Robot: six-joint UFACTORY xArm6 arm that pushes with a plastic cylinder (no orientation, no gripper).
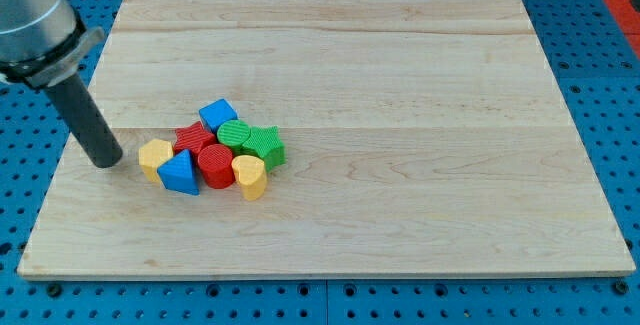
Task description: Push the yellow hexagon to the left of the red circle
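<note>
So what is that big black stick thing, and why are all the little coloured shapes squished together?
That stick is the end of a robot arm. It has no jaws, so it holds nothing; it only pushes things by sliding my tip along the wooden board. There is one picture, from a camera looking down at the board.

The shapes are small blocks in a huddle: a yellow hexagon nearest my tip, on its right, a blue triangle, a red circle, a yellow heart, a green star, a green circle, a blue cube and another red block.

pale wooden board (400, 85), blue pegboard surround (600, 55)
</note>
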